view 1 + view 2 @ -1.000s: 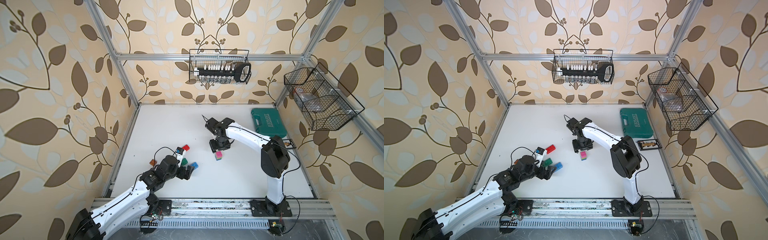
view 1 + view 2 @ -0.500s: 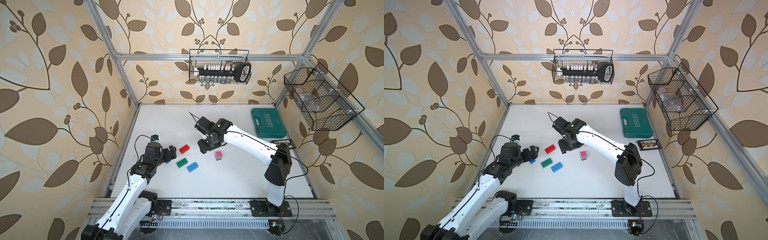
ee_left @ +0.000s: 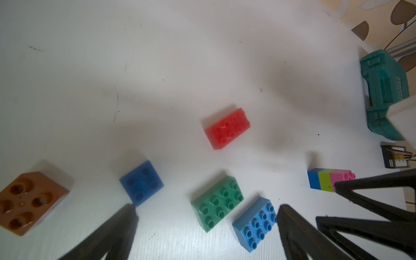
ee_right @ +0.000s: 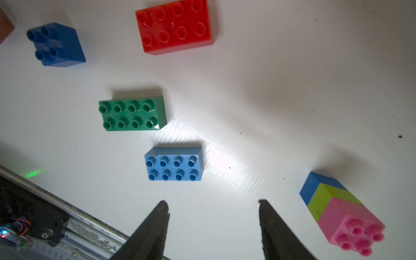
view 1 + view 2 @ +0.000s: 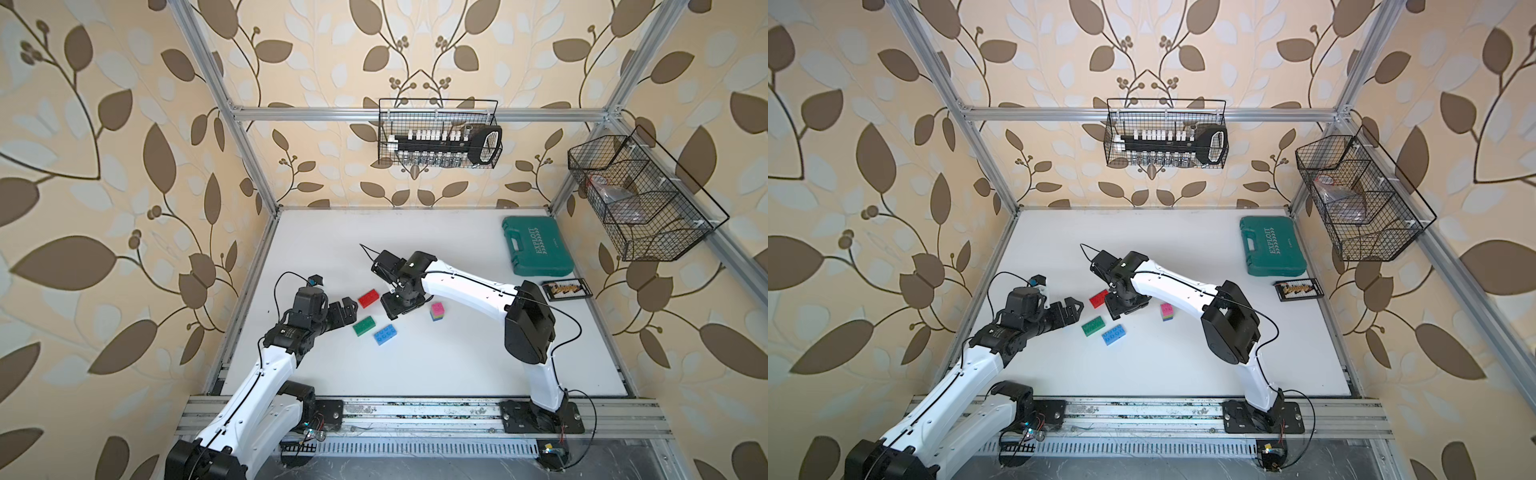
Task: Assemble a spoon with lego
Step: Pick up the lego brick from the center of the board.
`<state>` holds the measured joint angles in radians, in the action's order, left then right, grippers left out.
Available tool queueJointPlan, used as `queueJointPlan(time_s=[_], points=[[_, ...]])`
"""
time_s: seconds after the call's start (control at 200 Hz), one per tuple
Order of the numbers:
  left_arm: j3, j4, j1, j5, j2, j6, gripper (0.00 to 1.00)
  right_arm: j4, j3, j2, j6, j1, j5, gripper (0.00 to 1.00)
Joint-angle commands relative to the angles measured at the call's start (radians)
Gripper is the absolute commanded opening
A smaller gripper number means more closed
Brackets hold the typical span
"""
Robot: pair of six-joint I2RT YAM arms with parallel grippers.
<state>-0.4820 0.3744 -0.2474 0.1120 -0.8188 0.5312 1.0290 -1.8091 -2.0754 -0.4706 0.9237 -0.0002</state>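
Loose lego lies left of the table's middle: a red brick, a green brick and a light-blue brick. To their right a pink-lime-blue stack stands upright, pink on top. The left wrist view also shows a dark-blue brick and an orange brick, both hidden under my left arm in both top views. My left gripper stands open and empty beside the red and green bricks. Between the red brick and the stack hovers my right gripper, open and empty, the light-blue brick just beyond its tips.
A teal tool case lies at the back right, with a small black bit tray in front of it. Wire baskets hang on the back wall and the right wall. The metal base rail runs along the front edge.
My left gripper drew back leftward off the bricks and now covers the dark-blue one. My right gripper moved left from above the stack to beside the red brick. No brick moved.
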Motion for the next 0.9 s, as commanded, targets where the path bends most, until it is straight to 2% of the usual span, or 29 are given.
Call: queueJointPlan(time_s=[0.0, 0.13, 0.355, 0.5, 0.845, 0.895], points=[[0.007, 0.019, 0.008, -0.004, 0.012, 0.022, 0.99, -0.062, 0.034, -0.039, -0.04, 0.025, -0.053, 0.64], [0.037, 0.025, 0.008, 0.003, 0.028, 0.03, 0.99, -0.076, 0.012, -0.087, -0.077, 0.063, -0.05, 0.67], [0.091, 0.043, 0.008, -0.02, 0.138, 0.058, 0.99, -0.046, -0.004, -0.149, -0.133, 0.105, 0.01, 0.7], [0.098, 0.036, 0.008, -0.006, 0.137, 0.056, 0.99, -0.044, -0.003, -0.172, -0.137, 0.117, 0.026, 0.71], [0.1, 0.026, 0.008, 0.011, 0.129, 0.047, 0.99, -0.028, -0.024, -0.214, -0.134, 0.118, 0.056, 0.68], [0.1, 0.025, 0.008, 0.012, 0.129, 0.045, 0.99, -0.025, -0.028, -0.214, -0.131, 0.118, 0.06, 0.66]])
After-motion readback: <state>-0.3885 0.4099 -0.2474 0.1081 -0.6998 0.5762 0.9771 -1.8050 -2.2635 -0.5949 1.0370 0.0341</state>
